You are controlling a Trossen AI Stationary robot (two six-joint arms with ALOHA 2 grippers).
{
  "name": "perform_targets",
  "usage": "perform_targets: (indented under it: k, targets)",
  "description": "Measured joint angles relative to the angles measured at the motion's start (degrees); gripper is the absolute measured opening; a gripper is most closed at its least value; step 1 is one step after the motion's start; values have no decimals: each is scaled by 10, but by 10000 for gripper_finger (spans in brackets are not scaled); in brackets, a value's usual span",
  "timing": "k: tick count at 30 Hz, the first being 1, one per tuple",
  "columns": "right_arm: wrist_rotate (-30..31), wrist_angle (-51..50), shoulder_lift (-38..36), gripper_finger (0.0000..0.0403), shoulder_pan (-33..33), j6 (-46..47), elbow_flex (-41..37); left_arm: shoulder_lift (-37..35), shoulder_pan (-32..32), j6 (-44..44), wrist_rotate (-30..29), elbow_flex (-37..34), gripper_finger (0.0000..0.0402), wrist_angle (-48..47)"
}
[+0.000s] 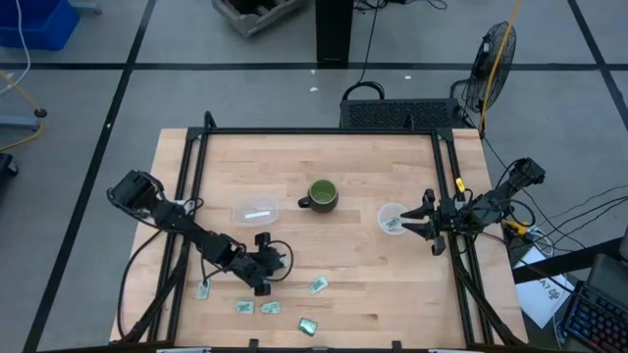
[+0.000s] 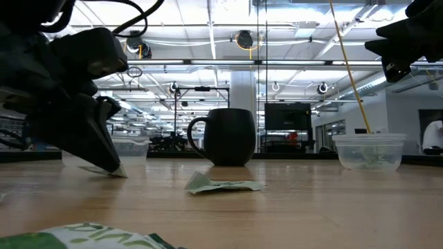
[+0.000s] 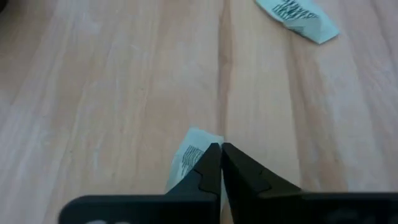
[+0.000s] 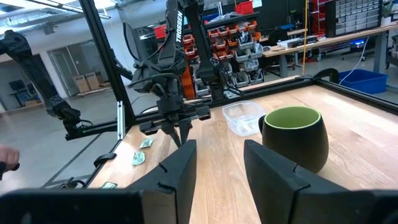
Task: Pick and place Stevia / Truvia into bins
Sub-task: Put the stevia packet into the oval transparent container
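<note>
Several pale green and white Stevia packets lie flat near the table's near edge: [image 1: 204, 289], [image 1: 242, 307], [image 1: 270, 308], [image 1: 308, 326], [image 1: 319, 285]. My left gripper [image 1: 263, 286] stands among them, shut, pointing down at one packet [image 3: 189, 155]. The left clear bin [image 1: 255, 211] holds no packet. The right clear bin [image 1: 392, 218] holds one. My right gripper [image 1: 424, 221] hovers open just right of the right bin, above the table, touching nothing. My left gripper [image 3: 221, 152] comes from above, pointing down, with its fingertips closed at one end of a Stevia packet [image 3: 200, 138]. The packet shows to one side of the fingers. In the low view it lies thin under the tips [image 2: 104, 169], on the wood or barely off it.
A dark green mug [image 1: 322, 194] stands between the two bins at mid-table. A crumpled packet [image 2: 221, 185] lies in front of it. A black frame [image 1: 446, 167] rims the table. Bare wood stretches between the bins and the near packets.
</note>
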Motion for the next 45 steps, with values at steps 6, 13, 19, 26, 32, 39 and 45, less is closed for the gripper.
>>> perform_targets:
  k: [6, 13, 19, 26, 32, 39, 45]
  targets:
    - [0, 0, 0, 126, 0, 0, 0, 0, 16, 1, 0, 0, 12, -7]
    - [0, 0, 0, 126, 0, 0, 0, -20, 29, 1, 14, -1, 8, -15]
    - [0, 4, 0, 126, 0, 0, 0, -87, 32, 26, 3, 0, 4, -84]
    - [0, 4, 0, 126, 0, 0, 0, -206, 32, 11, -60, 0, 4, -228]
    - [0, 5, 0, 126, 0, 0, 0, -293, 37, 12, -151, 0, 16, -306]
    - [0, 5, 0, 126, 0, 0, 0, -311, 81, -45, -191, -1, 4, -383]
    - [0, 9, 0, 126, 0, 0, 0, -304, 115, -101, -168, -34, 33, -377]
